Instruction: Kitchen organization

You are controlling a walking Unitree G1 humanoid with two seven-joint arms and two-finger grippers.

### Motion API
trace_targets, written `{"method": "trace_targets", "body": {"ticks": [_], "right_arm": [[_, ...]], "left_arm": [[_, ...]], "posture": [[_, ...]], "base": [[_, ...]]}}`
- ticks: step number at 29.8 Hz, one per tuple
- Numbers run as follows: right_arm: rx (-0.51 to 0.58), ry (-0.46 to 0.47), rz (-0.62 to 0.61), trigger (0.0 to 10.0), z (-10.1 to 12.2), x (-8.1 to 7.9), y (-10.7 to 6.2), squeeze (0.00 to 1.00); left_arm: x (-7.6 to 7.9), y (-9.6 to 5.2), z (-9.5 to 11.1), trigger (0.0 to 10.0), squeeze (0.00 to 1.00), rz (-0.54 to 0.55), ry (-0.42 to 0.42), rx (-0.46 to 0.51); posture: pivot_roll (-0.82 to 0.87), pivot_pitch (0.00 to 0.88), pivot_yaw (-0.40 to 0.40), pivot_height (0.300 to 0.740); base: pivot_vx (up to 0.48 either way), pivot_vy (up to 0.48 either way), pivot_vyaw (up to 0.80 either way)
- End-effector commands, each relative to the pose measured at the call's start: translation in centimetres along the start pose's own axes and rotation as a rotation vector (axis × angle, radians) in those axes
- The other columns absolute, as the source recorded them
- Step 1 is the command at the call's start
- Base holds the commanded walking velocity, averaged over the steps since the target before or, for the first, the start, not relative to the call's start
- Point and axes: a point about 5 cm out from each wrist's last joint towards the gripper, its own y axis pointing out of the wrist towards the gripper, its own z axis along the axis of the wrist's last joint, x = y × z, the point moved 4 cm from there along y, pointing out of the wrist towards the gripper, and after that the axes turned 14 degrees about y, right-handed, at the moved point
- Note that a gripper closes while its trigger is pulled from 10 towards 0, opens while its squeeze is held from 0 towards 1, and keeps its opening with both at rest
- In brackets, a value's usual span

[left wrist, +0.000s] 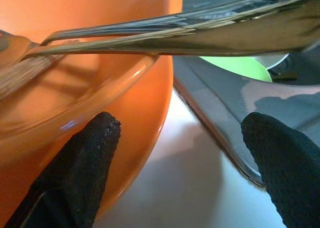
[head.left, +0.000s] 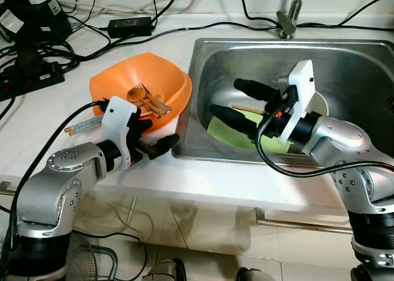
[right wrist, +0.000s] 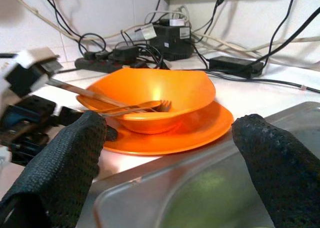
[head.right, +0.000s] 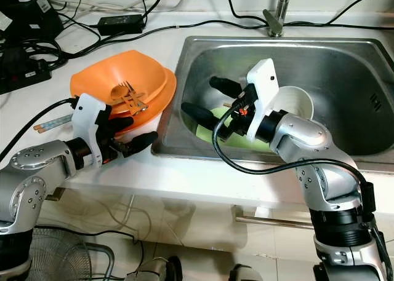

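— Count?
— I see one orange bowl (head.left: pixel 140 84) centre-left holding cutlery (head.left: pixel 148 101), one green plate (head.left: pixel 237 133) in the sink (head.left: pixel 345 53).
— Grippers?
— Left gripper (head.left: pixel 154 135) spread beside the bowl; right gripper (head.left: pixel 237 99) spread over the sink.

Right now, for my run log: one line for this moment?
left gripper: open, beside orange bowl | right gripper: open, over sink | cutlery in bowl

Glossy orange plastic bowl (head.left: pixel 140 84); brushed steel sink (head.left: pixel 345 59); smooth white surface (head.left: pixel 203 182); matt, rough-textured black fingers (left wrist: pixel 82 173) on the left tool (head.left: pixel 157 136).
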Motion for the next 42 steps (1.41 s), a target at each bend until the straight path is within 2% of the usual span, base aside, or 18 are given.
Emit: {"method": "trace_targets", "body": {"ticks": [1, 4, 7, 10, 21, 27, 33, 36, 37, 39, 40, 41, 42], "right_arm": [[0.004, -0.018, 0.025, 10.0, 0.1, -0.4, 0.4, 0.0], [0.006, -0.02, 0.026, 10.0, 0.1, -0.4, 0.6, 0.0], [0.013, -0.024, 0.026, 10.0, 0.1, -0.2, 0.8, 0.0], [0.016, -0.026, 0.026, 10.0, 0.2, -0.1, 0.9, 0.0], [0.026, -0.032, 0.022, 10.0, 0.2, 0.2, 1.1, 0.0], [0.03, -0.031, 0.027, 10.0, 0.2, 0.3, 1.4, 0.0], [0.033, -0.031, 0.029, 10.0, 0.3, 0.4, 1.6, 0.0], [0.036, -0.032, 0.031, 10.0, 0.3, 0.5, 1.7, 0.0], [0.037, -0.031, 0.031, 10.0, 0.3, 0.5, 1.7, 0.0], [0.037, -0.031, 0.031, 10.0, 0.3, 0.5, 1.7, 0.0], [0.039, -0.03, 0.031, 10.0, 0.4, 0.6, 1.8, 0.0], [0.039, -0.03, 0.031, 10.0, 0.4, 0.6, 1.8, 0.0], [0.04, -0.029, 0.032, 10.0, 0.4, 0.6, 1.8, 0.0]], "left_arm": [[0.7, -0.2, -0.9, 10.0, 0.0, -0.028, -0.045, -0.039], [1.0, -0.4, -0.8, 10.0, 0.0, -0.029, -0.016, -0.039], [0.0, -0.3, -0.2, 10.0, 0.0, 0.04, 0.022, -0.014], [-0.2, -0.2, 0.4, 10.0, 0.0, 0.062, 0.017, 0.011], [-0.5, -1.2, 2.7, 10.0, 0.0, 0.058, 0.065, 0.05], [1.8, -2.3, 3.5, 10.0, 0.0, -0.106, 0.092, 0.042], [3.1, -2.9, 4.2, 10.0, 0.0, -0.193, 0.1, 0.056], [3.9, -3.8, 6.5, 10.0, 0.0, -0.254, 0.121, 0.156], [3.3, -4.0, 7.6, 10.0, 0.0, -0.222, 0.118, 0.204], [2.9, -4.1, 8.3, 10.0, 0.0, -0.198, 0.114, 0.235], [0.8, -4.3, 9.9, 10.0, 0.0, -0.074, 0.103, 0.317], [0.8, -4.3, 9.9, 10.0, 0.0, -0.074, 0.103, 0.317], [-0.3, -4.4, 10.4, 10.0, 0.0, -0.003, 0.088, 0.353]], "posture": [[-0.01, 0.085, 0.074, 0.74], [0.0, 0.08, 0.073, 0.74], [0.0, 0.073, 0.073, 0.74], [0.0, 0.069, 0.073, 0.74], [0.0, 0.06, 0.067, 0.74], [0.01, 0.057, 0.06, 0.74], [0.01, 0.055, 0.057, 0.74], [0.02, 0.05, 0.054, 0.74], [0.02, 0.049, 0.053, 0.74], [0.02, 0.049, 0.053, 0.74], [0.02, 0.043, 0.05, 0.74], [0.02, 0.043, 0.05, 0.74], [0.02, 0.043, 0.05, 0.74]], "base": [[0.0, 0.0, 0.0], [0.0, 0.0, 0.0], [0.0, 0.0, 0.0], [0.0, 0.0, 0.0], [0.0, 0.0, 0.0], [0.0, 0.0, 0.0], [0.0, 0.0, 0.0], [0.0, 0.0, 0.0], [0.0, 0.0, 0.0], [0.0, 0.0, 0.0], [0.0, 0.0, 0.0], [0.0, 0.0, 0.0], [0.0, 0.0, 0.0]]}}
